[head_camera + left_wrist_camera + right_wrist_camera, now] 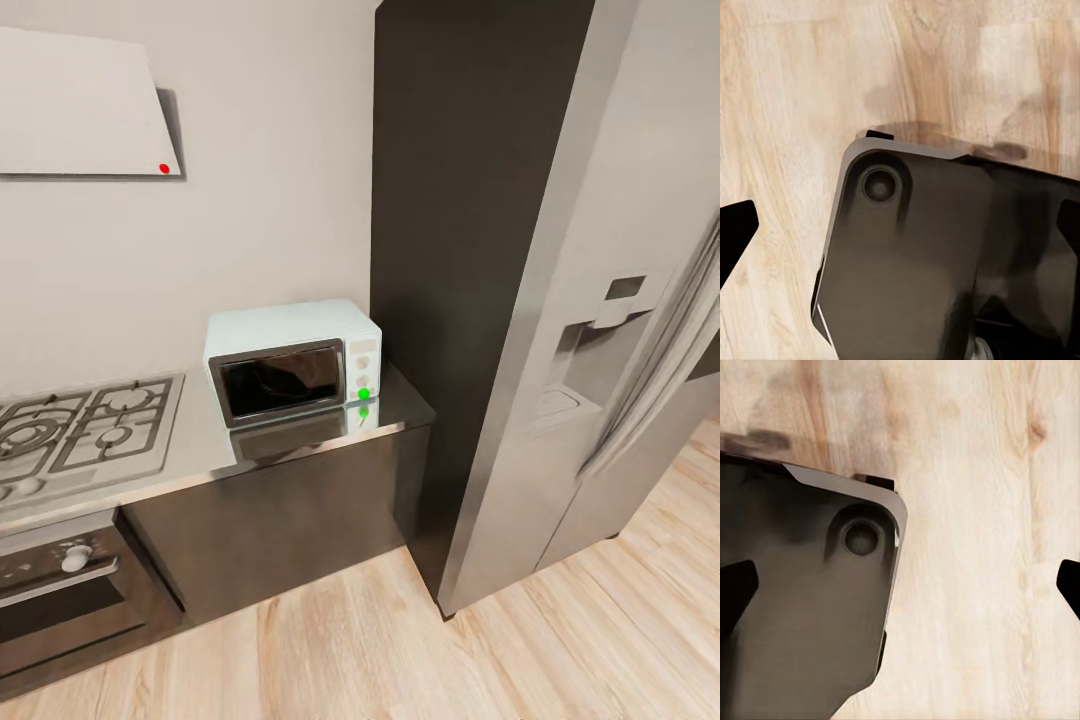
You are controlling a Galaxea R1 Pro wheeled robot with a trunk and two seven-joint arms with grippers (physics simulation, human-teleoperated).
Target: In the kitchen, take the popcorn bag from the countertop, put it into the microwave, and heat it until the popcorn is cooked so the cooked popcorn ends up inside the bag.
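Observation:
The pale mint-blue microwave [292, 360] stands on the right end of the grey countertop [400, 410], against the white wall. Its dark glass door is closed, and a green dot [364, 394] marks its lower knob. The popcorn bag and the popcorn are out of view. In the left wrist view my left gripper [904, 229] hangs open over the wood floor and my own dark base [922, 262], its black fingertips [735, 234] far apart with nothing between them. My right gripper [904, 585] is open likewise, with its fingertips [735, 589] at the picture's edges.
A gas hob [80, 430] with grey grates lies left of the microwave, with an oven [70, 590] below it. A tall steel fridge [600, 330] with a dark side stands at the right. A range hood [85, 110] hangs on the wall. Pale plank floor [400, 650] lies in front.

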